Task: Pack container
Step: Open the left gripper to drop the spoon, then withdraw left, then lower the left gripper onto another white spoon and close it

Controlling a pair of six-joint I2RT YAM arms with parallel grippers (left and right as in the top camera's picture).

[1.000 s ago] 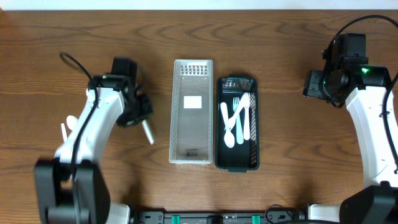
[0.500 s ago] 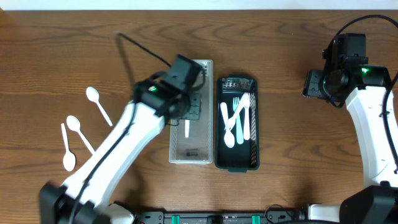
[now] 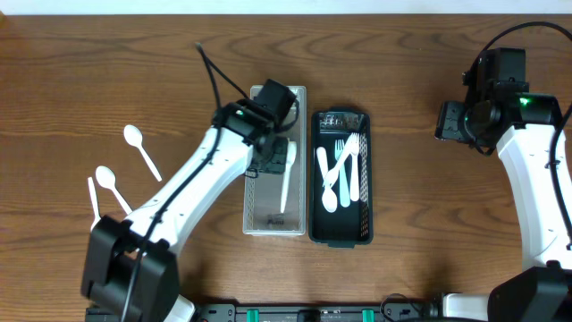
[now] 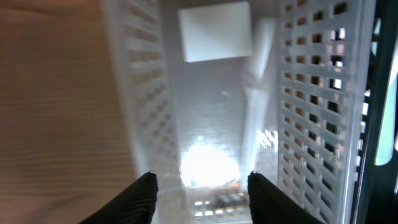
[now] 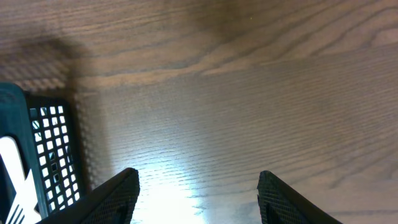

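The light grey perforated container [image 3: 268,224] stands mid-table beside a black container [image 3: 340,240] that holds white plastic cutlery [image 3: 340,174]. My left gripper [image 3: 275,159] hovers over the grey container, open. A white utensil [image 3: 285,188] lies lengthwise inside it, free of the fingers. In the left wrist view the open gripper [image 4: 202,186] looks down at the container's floor; the blurred utensil [image 4: 256,93] rests along the right wall [image 4: 311,93], near a white label [image 4: 214,31]. My right gripper [image 3: 451,121] stands open over bare wood [image 5: 199,186], right of the black container [image 5: 53,155].
Three loose white utensils lie on the wood at the left: a spoon [image 3: 141,150], a second spoon [image 3: 109,182] and a thin piece [image 3: 92,199] partly hidden by my left arm. The wooden table's far edge runs along the top of the overhead view.
My left arm swung from the left side of the table to over the grey container with a white utensil, then opened; the utensil now lies in the container. The right arm stayed still.
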